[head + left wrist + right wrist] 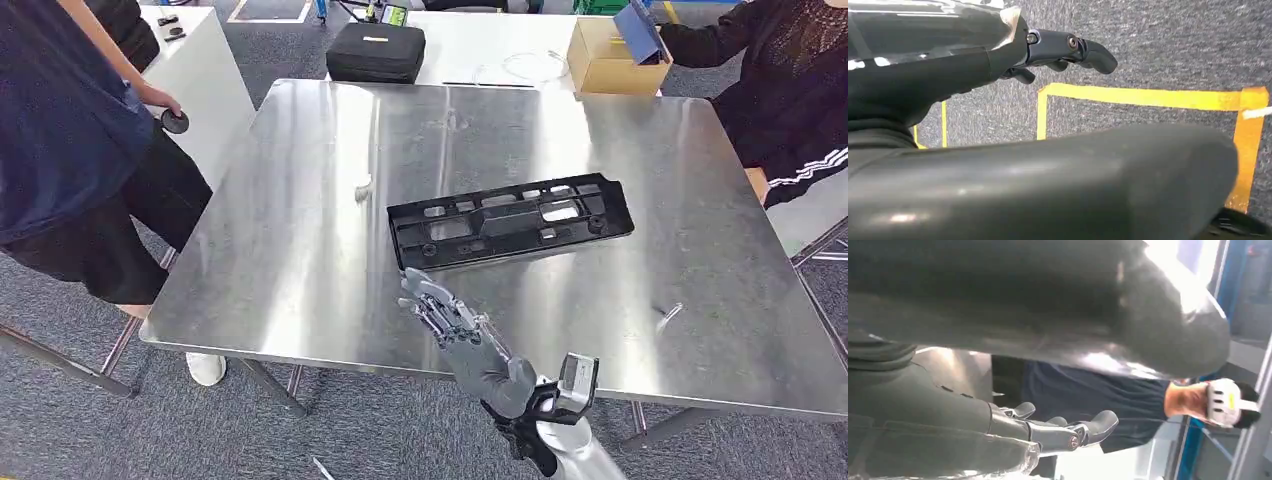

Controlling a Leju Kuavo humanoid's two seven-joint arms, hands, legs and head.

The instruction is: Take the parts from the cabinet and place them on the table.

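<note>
One robot hand outstretched, fingers spread, near black part

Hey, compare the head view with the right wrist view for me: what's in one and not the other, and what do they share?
Head view alone: the black plastic part lying flat on the steel table, a black case and a cardboard box on the white table behind. Right wrist view alone: a blue frame beyond a person's head. Both: the right hand, open and holding nothing, and the person in the dark blue shirt.
</note>
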